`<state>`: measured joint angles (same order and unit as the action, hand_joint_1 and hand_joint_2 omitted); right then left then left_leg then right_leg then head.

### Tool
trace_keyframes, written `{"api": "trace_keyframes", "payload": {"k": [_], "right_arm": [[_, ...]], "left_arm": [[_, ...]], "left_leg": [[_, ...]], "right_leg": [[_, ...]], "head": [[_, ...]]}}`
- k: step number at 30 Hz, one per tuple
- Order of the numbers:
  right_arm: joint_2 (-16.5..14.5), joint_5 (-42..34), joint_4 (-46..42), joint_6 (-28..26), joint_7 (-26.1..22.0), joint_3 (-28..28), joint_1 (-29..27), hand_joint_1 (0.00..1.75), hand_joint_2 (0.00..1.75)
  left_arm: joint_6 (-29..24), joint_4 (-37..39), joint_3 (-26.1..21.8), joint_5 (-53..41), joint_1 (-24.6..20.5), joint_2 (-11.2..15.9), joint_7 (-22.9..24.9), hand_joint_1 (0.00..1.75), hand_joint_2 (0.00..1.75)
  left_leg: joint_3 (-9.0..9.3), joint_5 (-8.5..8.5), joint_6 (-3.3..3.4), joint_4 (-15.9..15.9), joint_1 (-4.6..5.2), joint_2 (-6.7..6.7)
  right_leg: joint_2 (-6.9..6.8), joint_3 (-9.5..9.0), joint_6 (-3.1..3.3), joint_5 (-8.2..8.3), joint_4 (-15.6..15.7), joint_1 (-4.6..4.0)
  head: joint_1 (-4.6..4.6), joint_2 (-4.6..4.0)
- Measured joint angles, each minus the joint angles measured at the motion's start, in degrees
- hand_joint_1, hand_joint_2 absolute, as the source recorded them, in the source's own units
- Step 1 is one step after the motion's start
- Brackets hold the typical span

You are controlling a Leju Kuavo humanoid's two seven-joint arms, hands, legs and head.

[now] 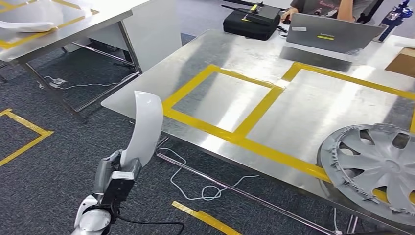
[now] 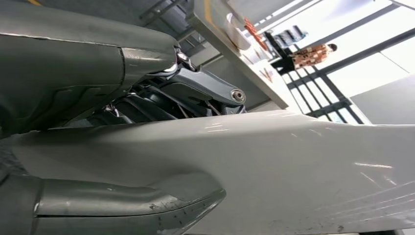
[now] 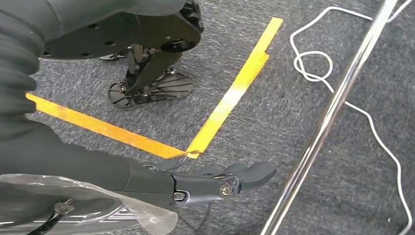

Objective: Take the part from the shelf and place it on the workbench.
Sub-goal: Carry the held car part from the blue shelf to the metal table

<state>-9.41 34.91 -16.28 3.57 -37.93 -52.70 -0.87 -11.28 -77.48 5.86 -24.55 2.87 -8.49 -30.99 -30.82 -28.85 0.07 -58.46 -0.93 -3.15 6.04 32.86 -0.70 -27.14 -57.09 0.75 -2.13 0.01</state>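
The table is the biggest thing ahead: a shiny steel top marked into boxes with yellow tape, standing just in front of the robot on grey carpet. A grey wheel cover lies on its near right corner, and a laptop and a black case sit at the far edge, where a person is seated. A second steel table stands off to the left.

The part is a long, curved, glossy white panel. It stands up out of the left robot hand, in the air over the carpet, just short of the table's near edge. The left wrist view shows the thumb and darker fingers clamped on either side of the smooth white surface.

The carrying step looks to be in hand, with the placing not yet done. The next move would call for reaching forward over the edge and lowering the panel flat, probably into a taped box.

The right robot hand hangs low over the carpet, fingers stretched out and holding nothing.
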Motion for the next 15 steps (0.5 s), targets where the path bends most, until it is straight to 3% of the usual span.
{"api": "trace_keyframes", "payload": {"k": [2,3,4,6,8,9,10,12,13,15], "right_arm": [[-0.01,0.19,0.01,0.01,0.07,-0.10,0.00,0.00,1.75],[-0.01,0.26,0.01,0.01,0.09,-0.14,-0.12,0.00,1.75],[0.03,0.29,0.01,0.01,0.08,-0.20,-0.28,0.00,1.75],[0.09,0.32,0.02,0.01,0.09,-0.33,-0.31,0.00,1.75],[0.11,0.41,0.02,0.01,0.12,-0.48,-0.03,0.00,1.75],[0.11,0.50,0.02,0.01,0.14,-0.54,0.03,0.00,1.75],[0.11,0.60,0.02,0.01,0.15,-0.60,0.00,0.00,1.75],[0.12,0.81,0.02,0.01,0.16,-0.75,-0.14,0.00,1.75],[0.12,0.94,0.02,0.01,0.16,-0.86,-0.15,0.00,1.75],[0.13,1.25,0.01,0.03,0.15,-1.05,0.10,0.00,1.75]], "left_arm": [[-0.05,0.09,-0.02,0.01,-0.11,-0.02,0.06,1.75,1.75],[-0.08,0.12,-0.02,0.02,-0.17,-0.07,0.08,1.75,1.75],[-0.08,0.14,-0.03,0.02,-0.24,-0.11,0.09,1.75,1.75],[-0.09,0.16,-0.04,0.01,-0.38,-0.30,0.09,1.75,1.75],[-0.08,0.24,-0.09,0.01,-0.32,-0.34,0.09,1.75,1.75],[-0.08,0.32,-0.12,0.01,-0.27,-0.31,0.09,1.75,1.75],[-0.07,0.40,-0.13,0.00,-0.24,-0.29,0.09,1.75,1.75],[-0.07,0.54,-0.13,-0.02,-0.28,-0.30,0.09,1.75,1.75],[-0.07,0.57,-0.14,-0.02,-0.34,-0.30,0.09,1.75,1.75],[-0.07,0.61,-0.17,-0.02,-0.52,-0.30,0.08,1.75,1.75]], "left_leg": [[0.11,-0.25,0.14,0.88,0.15,-0.47],[0.07,-0.17,0.37,0.95,0.14,0.00],[0.14,-0.03,0.66,1.11,0.09,0.58],[0.35,0.16,1.31,1.44,-0.13,1.91],[0.40,0.03,1.67,1.46,0.03,3.40],[0.42,-0.05,1.77,1.45,0.15,4.20],[0.48,-0.16,1.83,1.44,0.25,4.95],[0.78,-0.44,1.82,1.44,0.37,6.14],[1.05,-0.64,1.72,1.44,0.44,6.71],[1.50,-1.11,1.25,1.39,0.76,7.73]], "right_leg": [[0.93,0.65,-0.78,0.21,-0.11,0.17],[1.39,0.92,-1.17,0.35,-0.04,0.29],[1.03,1.19,-1.51,0.24,-0.19,0.27],[-1.61,2.91,-2.03,-1.40,-3.11,0.04],[-4.81,6.86,-2.31,-4.75,-10.70,-0.08],[-5.50,8.85,-2.40,-5.97,-14.44,-0.06],[-5.81,9.95,-2.41,-6.18,-16.47,-0.06],[-6.21,8.76,-2.16,-3.73,-13.99,-0.12],[-6.99,6.60,-1.85,-1.67,-9.97,-0.24],[-9.63,2.64,-1.02,0.32,-2.97,-0.93]], "head": [[0.04,0.00],[0.08,0.00],[0.00,0.00],[-0.59,0.00],[-1.13,0.00],[-1.17,0.01],[-1.16,0.00],[-1.17,0.01],[-1.19,0.00],[-1.17,0.01]]}}
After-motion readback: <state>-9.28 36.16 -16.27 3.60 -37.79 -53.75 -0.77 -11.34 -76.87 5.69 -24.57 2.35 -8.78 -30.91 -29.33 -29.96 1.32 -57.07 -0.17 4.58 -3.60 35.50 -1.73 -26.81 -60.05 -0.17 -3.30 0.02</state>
